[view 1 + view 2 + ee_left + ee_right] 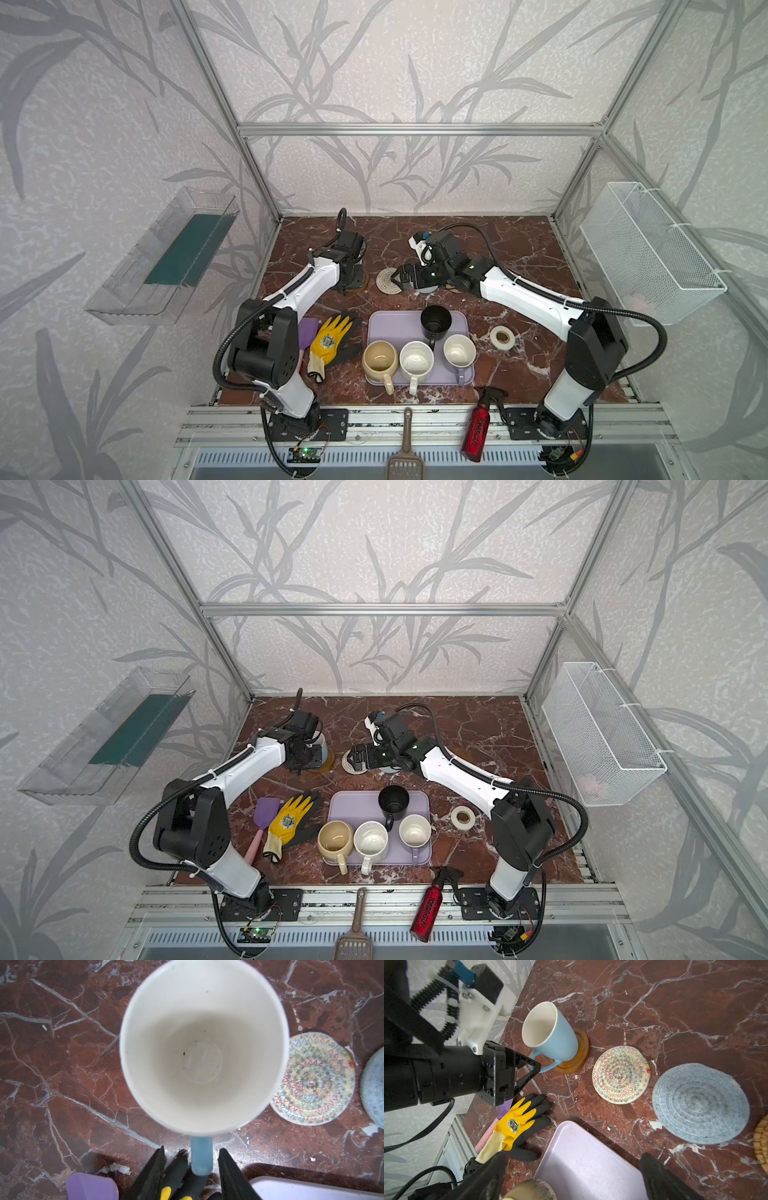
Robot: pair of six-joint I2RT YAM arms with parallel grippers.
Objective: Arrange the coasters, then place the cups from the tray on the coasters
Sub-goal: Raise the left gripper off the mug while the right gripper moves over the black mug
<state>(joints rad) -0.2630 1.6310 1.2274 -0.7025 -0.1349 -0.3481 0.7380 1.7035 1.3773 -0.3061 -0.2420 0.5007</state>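
Note:
The light blue cup (pixel 550 1032) stands on an amber-brown coaster (pixel 581 1051) at the back left. My left gripper (pixel 192 1149) is open, its fingers on either side of the cup's handle with gaps. Beside it lie the cream woven coaster (pixel 386 280), the grey-blue coaster (pixel 699 1103) and the edge of a rattan coaster (pixel 762 1142). My right gripper (pixel 573 1155) hangs open above the far edge of the lavender tray (pixel 395 328). On the tray stand the black cup (pixel 435 322), cream-yellow cup (pixel 380 359), speckled white cup (pixel 416 360) and lavender-grey cup (pixel 459 351).
A yellow glove (pixel 332 338) and purple spatula (pixel 266 812) lie left of the tray. A white tape roll (pixel 502 336) sits to its right. A red spray bottle (pixel 478 428) and a scoop (pixel 405 440) lie at the front rail.

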